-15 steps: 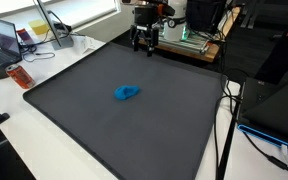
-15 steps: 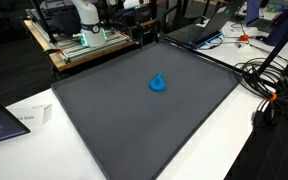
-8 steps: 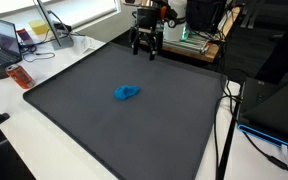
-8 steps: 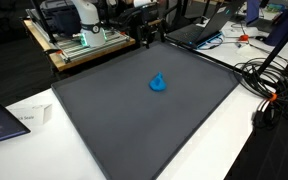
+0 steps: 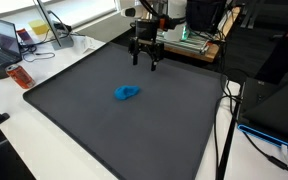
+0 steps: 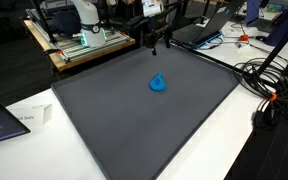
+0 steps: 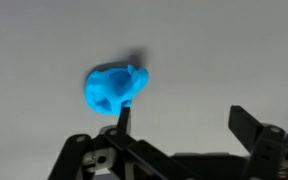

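Observation:
A small blue lumpy object (image 5: 127, 93) lies near the middle of the dark grey mat (image 5: 94, 130); it also shows in the other exterior view (image 6: 158, 83) and in the wrist view (image 7: 115, 88). My gripper (image 5: 145, 61) hangs above the mat's far part, apart from the blue object, and shows in the other exterior view (image 6: 154, 43) too. In the wrist view the two fingers (image 7: 184, 118) are spread wide with nothing between them; the blue object lies on the mat beyond the left finger.
The mat (image 6: 134, 120) covers most of a white table. A laptop (image 5: 6, 42) and an orange item (image 5: 20, 76) sit beside it. Equipment with green parts (image 6: 84, 40) stands behind. Cables (image 6: 274, 95) lie off one side.
My gripper has moved from the mat's far edge out over the mat, toward the blue object, and a little lower. The blue object has not moved.

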Controlling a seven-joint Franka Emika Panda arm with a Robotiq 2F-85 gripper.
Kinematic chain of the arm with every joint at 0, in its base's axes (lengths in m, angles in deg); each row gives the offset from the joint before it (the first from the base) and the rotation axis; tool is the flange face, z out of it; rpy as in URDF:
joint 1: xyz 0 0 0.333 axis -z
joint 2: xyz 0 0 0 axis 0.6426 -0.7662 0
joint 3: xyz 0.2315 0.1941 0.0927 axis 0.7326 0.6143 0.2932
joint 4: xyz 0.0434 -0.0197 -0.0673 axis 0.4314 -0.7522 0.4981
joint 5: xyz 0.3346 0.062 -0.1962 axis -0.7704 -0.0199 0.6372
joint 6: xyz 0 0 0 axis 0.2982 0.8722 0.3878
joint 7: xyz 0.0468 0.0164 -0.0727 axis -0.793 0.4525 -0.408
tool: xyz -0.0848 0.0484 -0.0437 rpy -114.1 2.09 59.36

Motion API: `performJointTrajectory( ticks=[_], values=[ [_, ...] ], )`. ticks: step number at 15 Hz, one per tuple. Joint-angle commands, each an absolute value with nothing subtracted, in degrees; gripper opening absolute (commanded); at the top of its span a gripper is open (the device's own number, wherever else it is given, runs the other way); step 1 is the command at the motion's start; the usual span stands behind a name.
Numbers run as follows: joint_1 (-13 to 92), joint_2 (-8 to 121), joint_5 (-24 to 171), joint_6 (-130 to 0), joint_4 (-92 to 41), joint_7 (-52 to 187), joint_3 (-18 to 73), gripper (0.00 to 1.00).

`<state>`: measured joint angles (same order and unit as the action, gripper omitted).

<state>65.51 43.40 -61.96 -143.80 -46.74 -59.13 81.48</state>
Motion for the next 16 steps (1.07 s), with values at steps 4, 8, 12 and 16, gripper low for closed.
performJointTrajectory(
  ticks=[4,8,12,16],
  values=[
    [59.9,35.9,-62.3,-146.4,-38.8,-62.2,75.4,1.0],
    [58.0,32.6,-62.3,-146.7,-35.5,-62.3,73.0,1.0],
    [56.9,30.0,-62.3,-147.7,-33.1,-62.4,71.6,1.0],
    [56.3,28.0,-62.4,-148.6,-31.3,-62.4,70.6,1.0]
  ],
)
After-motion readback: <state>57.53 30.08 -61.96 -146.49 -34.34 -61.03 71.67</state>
